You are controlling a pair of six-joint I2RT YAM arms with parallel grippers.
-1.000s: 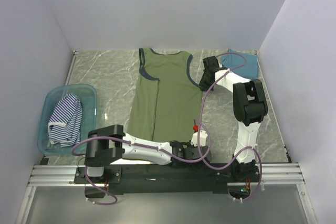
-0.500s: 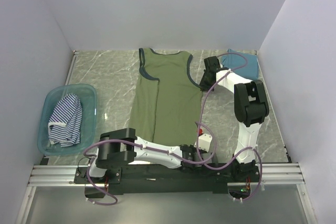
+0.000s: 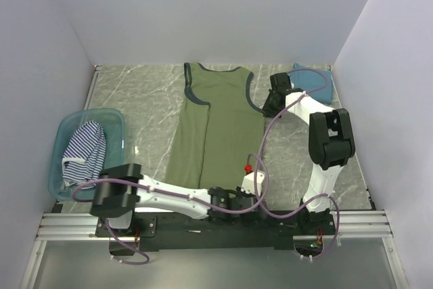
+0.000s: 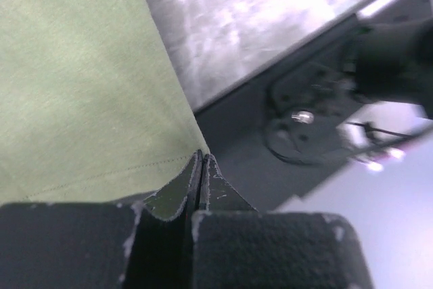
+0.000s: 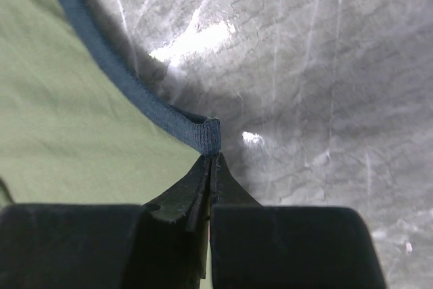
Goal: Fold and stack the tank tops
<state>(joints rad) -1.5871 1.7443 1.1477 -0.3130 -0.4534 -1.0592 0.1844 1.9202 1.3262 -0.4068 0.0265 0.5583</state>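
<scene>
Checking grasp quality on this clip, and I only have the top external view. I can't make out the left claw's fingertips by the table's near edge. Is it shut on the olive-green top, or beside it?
Observer: Shut on it. In the left wrist view the left claw has its fingers pressed together, pinching the hem corner of the olive-green tank top.
Operator: And the right claw, up by the armhole?
Observer: In the right wrist view the right claw is shut too. Its tips grip the cloth right at the end of the dark trim.
</scene>
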